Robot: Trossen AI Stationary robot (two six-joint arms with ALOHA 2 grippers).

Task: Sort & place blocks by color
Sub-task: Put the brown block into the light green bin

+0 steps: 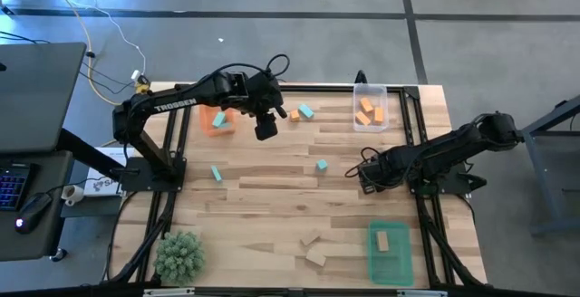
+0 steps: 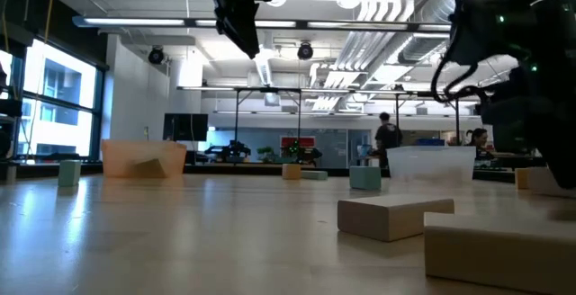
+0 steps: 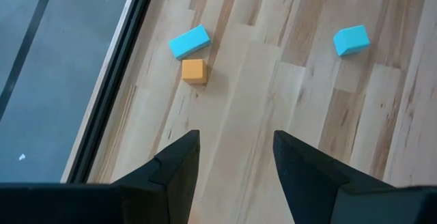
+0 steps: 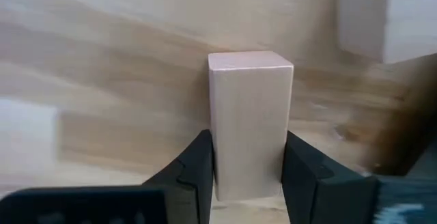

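My right gripper (image 1: pixel 367 177) points down at the table's right side, shut on a tan block (image 4: pixel 250 115); in the high view the gripper hides this block. My left gripper (image 3: pixel 235 162) hangs open above the far middle of the table (image 1: pixel 265 130), holding nothing. Below it lie a teal block (image 3: pixel 189 42), an orange block (image 3: pixel 194 70) and another teal block (image 3: pixel 351 39). More teal blocks (image 1: pixel 322 165) (image 1: pixel 217 174) lie mid-table. Two tan blocks (image 1: pixel 311 240) (image 1: pixel 315 257) lie near the front edge. My right gripper pinches the tan block's two opposite long sides (image 4: pixel 213 157) between its two fingers, at one end of the block. The fingers come from above, pointing down. The rest of the block reaches out past the fingertips. Whether it stands on the table, I cannot tell.
An orange tray (image 1: pixel 217 118) stands far left. A clear tray (image 1: pixel 370 93) with orange blocks stands far right. A green tray (image 1: pixel 390 265) holding a tan block is front right, and a spiky plant (image 1: pixel 179 253) front left. Another tan block (image 4: pixel 386 19) lies close to the held one.
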